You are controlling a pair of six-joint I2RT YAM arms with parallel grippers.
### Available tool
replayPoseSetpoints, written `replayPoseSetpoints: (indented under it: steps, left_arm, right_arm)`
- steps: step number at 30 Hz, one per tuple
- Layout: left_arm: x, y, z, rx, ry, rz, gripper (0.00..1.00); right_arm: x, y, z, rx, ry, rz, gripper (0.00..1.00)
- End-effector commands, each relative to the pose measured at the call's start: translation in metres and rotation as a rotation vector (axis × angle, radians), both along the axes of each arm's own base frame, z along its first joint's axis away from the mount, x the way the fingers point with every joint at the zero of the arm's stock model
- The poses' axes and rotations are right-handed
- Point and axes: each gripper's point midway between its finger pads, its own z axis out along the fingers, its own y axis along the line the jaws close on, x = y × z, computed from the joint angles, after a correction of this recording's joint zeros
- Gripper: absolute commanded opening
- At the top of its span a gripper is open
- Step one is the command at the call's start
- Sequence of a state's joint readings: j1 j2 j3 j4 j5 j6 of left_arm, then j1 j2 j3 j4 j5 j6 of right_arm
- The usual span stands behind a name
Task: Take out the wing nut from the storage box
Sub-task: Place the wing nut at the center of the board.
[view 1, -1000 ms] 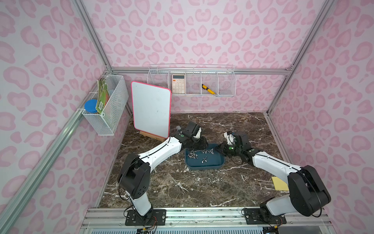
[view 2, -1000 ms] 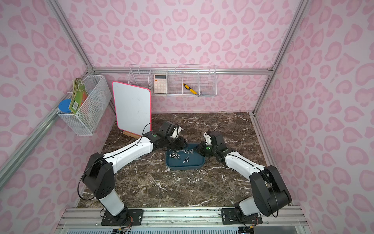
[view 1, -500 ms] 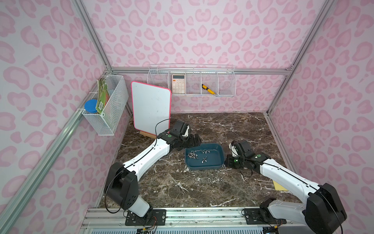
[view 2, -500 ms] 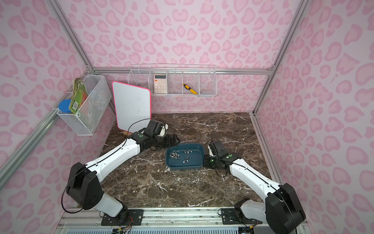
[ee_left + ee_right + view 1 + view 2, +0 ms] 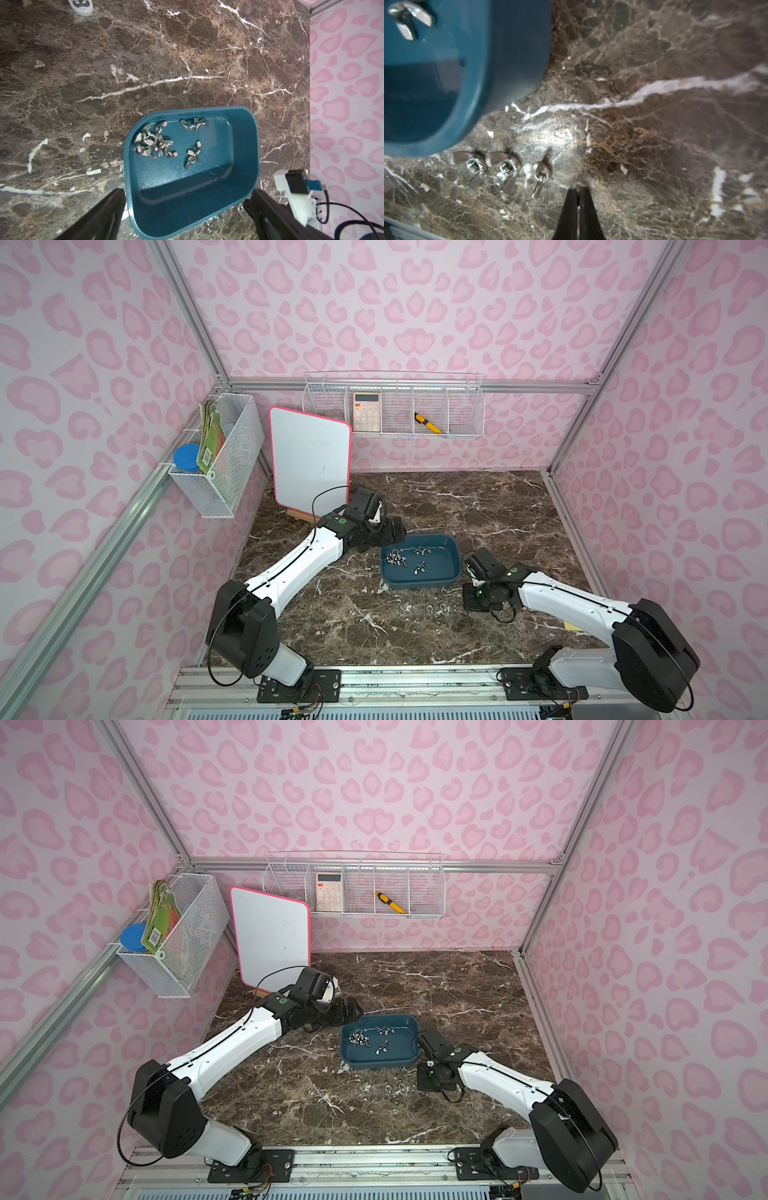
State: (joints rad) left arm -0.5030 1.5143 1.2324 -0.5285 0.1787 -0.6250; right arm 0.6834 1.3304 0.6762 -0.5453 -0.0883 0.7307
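The storage box is a teal tub on the marble, seen in both top views, with several wing nuts loose inside. Three wing nuts lie in a row on the marble just before its front right corner. My right gripper points down beside that row. It is shut, and only a thin metal glint of a wing nut shows between its fingers. Off the box's far left corner, my left gripper stands wide open and touches nothing.
A pink-edged whiteboard leans at the back left, behind my left arm. White wire baskets hang on the back wall and the left wall. A yellow note lies under my right arm.
My left gripper opened and drew back. My right gripper, shut throughout, left the box's right end and came down in front of it.
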Motion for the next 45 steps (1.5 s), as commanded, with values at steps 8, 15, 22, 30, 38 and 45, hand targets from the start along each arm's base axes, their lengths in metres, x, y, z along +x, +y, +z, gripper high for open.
replayPoseSetpoints:
  steps: [8, 15, 22, 30, 38, 45]
  left_arm:
    - [-0.004, 0.011, -0.002, 0.039, -0.005, 0.025, 0.99]
    - [-0.002, 0.009, -0.004, 0.041, 0.004, 0.013, 0.95]
    - [0.0, 0.006, -0.006, 0.049, 0.017, 0.001, 0.9]
    - [0.0, 0.024, -0.007, 0.091, 0.033, 0.066, 0.91]
    - [-0.012, 0.047, -0.001, 0.113, 0.011, 0.113, 0.93]
    - [-0.03, 0.066, 0.004, 0.138, -0.017, 0.133, 0.96]
  right_arm:
    - [0.008, 0.003, -0.001, -0.018, -0.017, -0.006, 0.18]
    - [0.025, 0.012, 0.036, 0.036, -0.13, 0.01, 0.38]
    - [0.06, 0.038, 0.086, 0.125, -0.311, 0.076, 0.54]
    - [0.099, 0.088, 0.095, 0.196, -0.268, 0.083, 0.55]
    - [0.127, 0.13, 0.076, 0.297, -0.165, -0.025, 0.52]
    - [0.139, 0.15, 0.05, 0.402, -0.063, -0.209, 0.4]
